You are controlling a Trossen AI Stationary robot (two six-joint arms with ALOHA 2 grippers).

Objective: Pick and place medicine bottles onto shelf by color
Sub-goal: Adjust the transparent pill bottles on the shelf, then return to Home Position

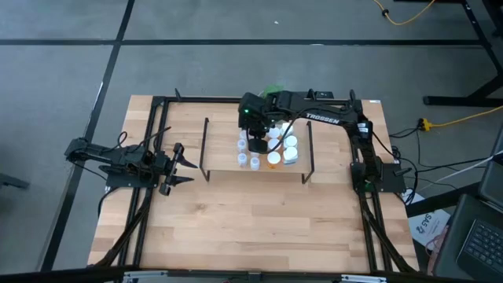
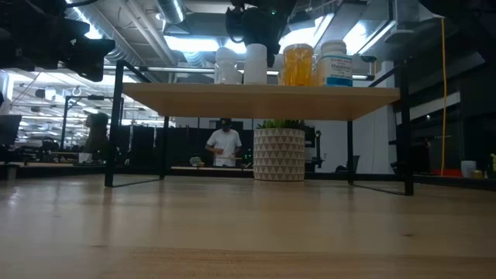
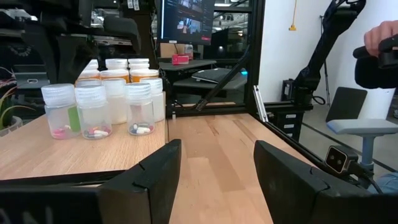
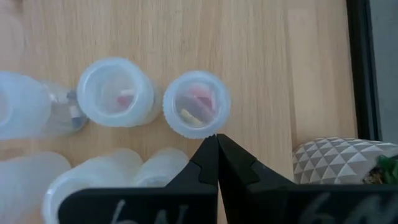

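Observation:
The shelf [image 1: 224,167] is a light-wood board on black side frames at the table's middle. Several medicine bottles stand on it: small clear ones [image 4: 196,102] [image 3: 93,112], white ones [image 2: 255,63] and orange ones [image 2: 298,64]. My right gripper [image 4: 216,140] is shut with nothing between its fingers. It hangs over the bottles [image 1: 256,144], its tips just beside a clear bottle's lid. My left gripper [image 1: 189,169] is open and empty, high over the table left of the shelf, pointing at it [image 3: 217,155].
A potted green plant in a white patterned pot [image 2: 279,153] stands behind the shelf, at its far side [image 4: 336,162]. Black rails [image 1: 149,157] run along the table's left and right. Bare wood [image 1: 251,228] lies near the front edge. A person [image 2: 225,146] shows far off.

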